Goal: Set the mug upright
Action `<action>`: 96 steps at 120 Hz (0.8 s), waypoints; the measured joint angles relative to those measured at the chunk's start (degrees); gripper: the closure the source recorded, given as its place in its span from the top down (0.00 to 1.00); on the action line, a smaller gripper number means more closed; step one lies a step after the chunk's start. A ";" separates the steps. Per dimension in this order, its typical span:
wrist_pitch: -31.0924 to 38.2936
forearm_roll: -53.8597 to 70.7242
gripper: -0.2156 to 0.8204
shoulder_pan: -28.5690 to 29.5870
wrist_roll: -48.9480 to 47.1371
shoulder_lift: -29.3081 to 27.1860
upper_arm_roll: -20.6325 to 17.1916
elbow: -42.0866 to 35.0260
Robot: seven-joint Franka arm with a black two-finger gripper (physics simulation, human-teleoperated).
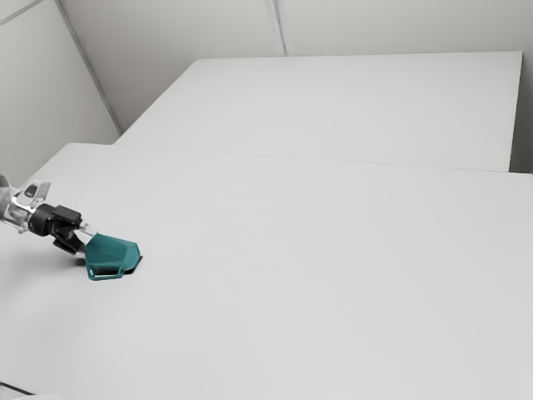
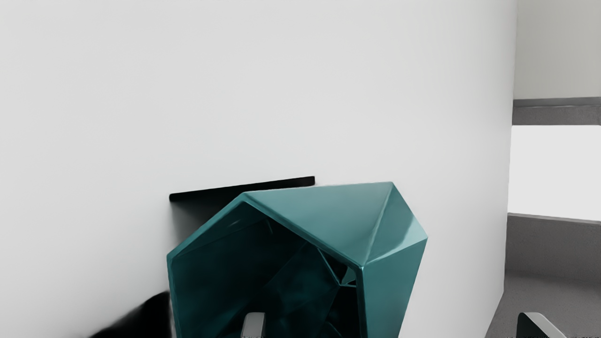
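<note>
Teal mug [image 1: 114,251]: exterior view shows handle [image 1: 105,277], wrist view its hollow [image 2: 216,272]; tool [image 1: 85,239] spread wide.

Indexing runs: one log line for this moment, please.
mug: on its side, mouth toward gripper | gripper: open, one finger at mouth | upright: not yet

The mug [image 1: 112,251] lies on the table [image 1: 300,275], beside the tool [image 1: 86,239].

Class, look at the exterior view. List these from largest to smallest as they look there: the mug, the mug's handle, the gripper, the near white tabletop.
1. Near white tabletop
2. Mug and gripper: too alike to rank
3. Mug's handle
</note>
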 joint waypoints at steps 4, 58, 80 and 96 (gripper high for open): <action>-0.10 -0.10 0.69 -0.01 0.15 -0.05 -0.03 0.02; -0.49 -1.02 0.10 -0.12 1.46 -0.38 -1.12 -0.68; -1.13 -1.25 0.06 -0.27 1.80 -2.84 -1.12 -0.77; -2.00 -1.23 0.04 -0.57 1.94 -5.42 -1.12 -1.21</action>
